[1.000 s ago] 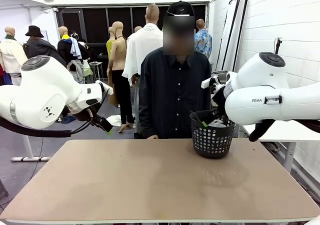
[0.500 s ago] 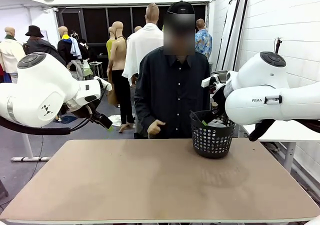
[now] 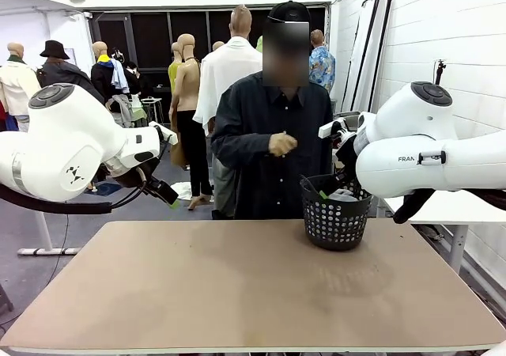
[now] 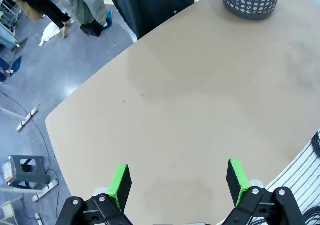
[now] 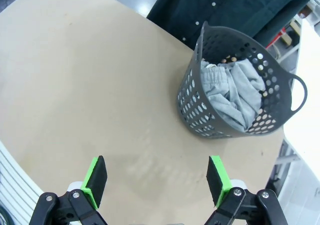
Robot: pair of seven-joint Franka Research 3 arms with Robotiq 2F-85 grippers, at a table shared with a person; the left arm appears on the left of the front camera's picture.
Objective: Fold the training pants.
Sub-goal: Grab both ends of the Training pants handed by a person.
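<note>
The training pants (image 5: 231,92) lie crumpled, light grey, inside the black mesh basket (image 5: 200,115). In the front view the basket (image 3: 336,217) stands on the table's far right, with a bit of grey cloth (image 3: 342,194) at its rim. My right gripper (image 5: 156,179) hangs open high above the table, the basket ahead of it and to the right. My left gripper (image 4: 178,182) is open too, high over the table's left part, with nothing between its green pads. The person stands behind the table with one hand (image 3: 281,144) raised at chest height.
The tan table (image 3: 237,293) is bare apart from the basket. The basket (image 4: 250,0) sits at the far corner in the left wrist view. A white side table (image 3: 451,207) stands to the right beyond the table.
The person's hand has risen from the table's far edge to chest height. My left arm has shifted slightly; the right arm and the basket have not moved.
</note>
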